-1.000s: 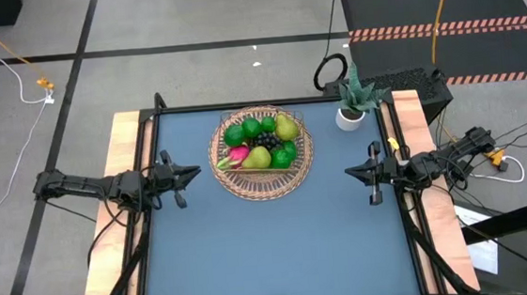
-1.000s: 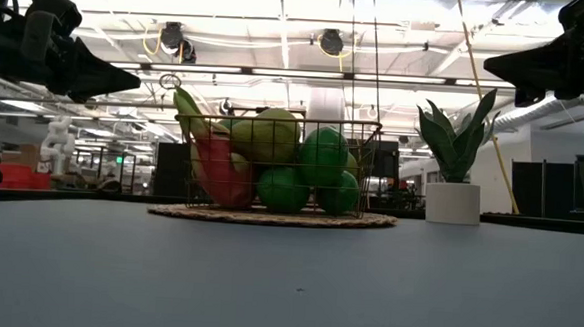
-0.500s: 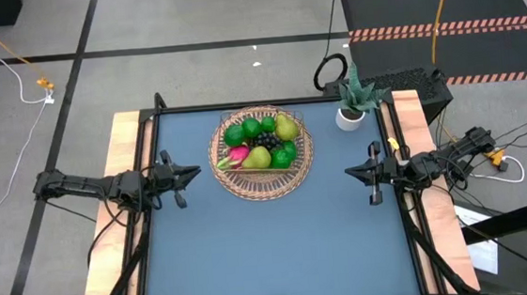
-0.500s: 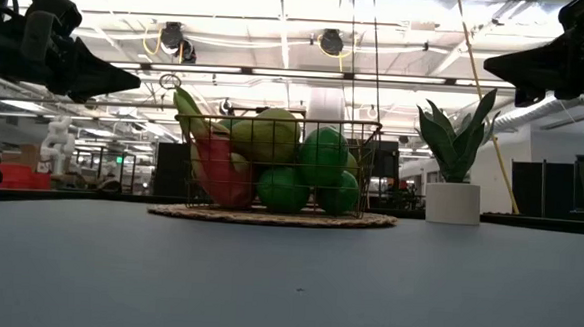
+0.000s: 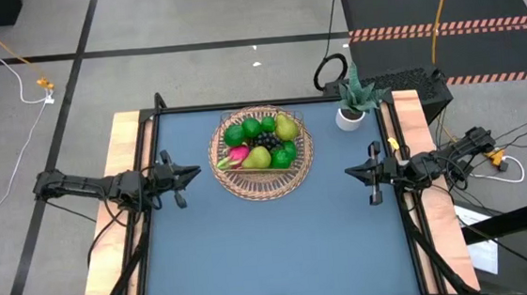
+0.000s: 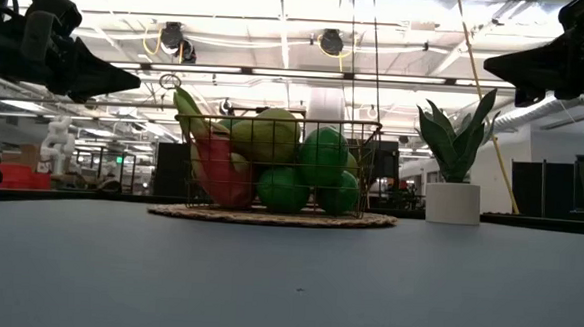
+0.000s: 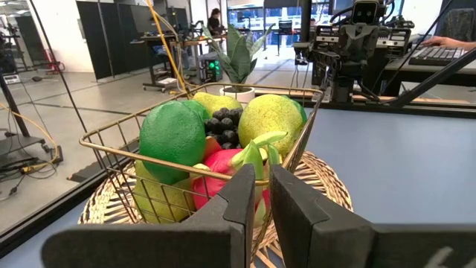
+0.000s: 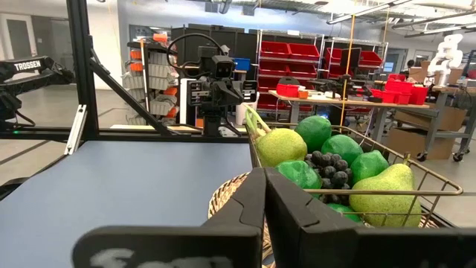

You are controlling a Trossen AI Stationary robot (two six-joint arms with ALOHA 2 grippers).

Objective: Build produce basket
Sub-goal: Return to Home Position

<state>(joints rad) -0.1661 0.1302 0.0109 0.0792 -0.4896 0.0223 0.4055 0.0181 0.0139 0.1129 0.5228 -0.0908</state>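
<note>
The round wicker mat lies on the blue table at the far middle, with a gold wire basket (image 7: pixel 201 123) on it. In it lie round green fruits (image 5: pixel 249 128), yellow-green pears (image 5: pixel 286 127), a pink dragon fruit (image 5: pixel 237 154) and a dark grape bunch (image 5: pixel 265 142). My left gripper (image 5: pixel 193 174) is slightly open and empty at the table's left edge, pointing at the basket. My right gripper (image 5: pixel 351 171) is shut and empty at the right edge, pointing at the basket.
A small white pot with a green plant (image 5: pixel 350 103) stands at the table's far right corner. Wooden side rails (image 5: pixel 120 149) run along the left and right edges. The blue surface (image 5: pixel 272 250) spreads from the basket to the near edge.
</note>
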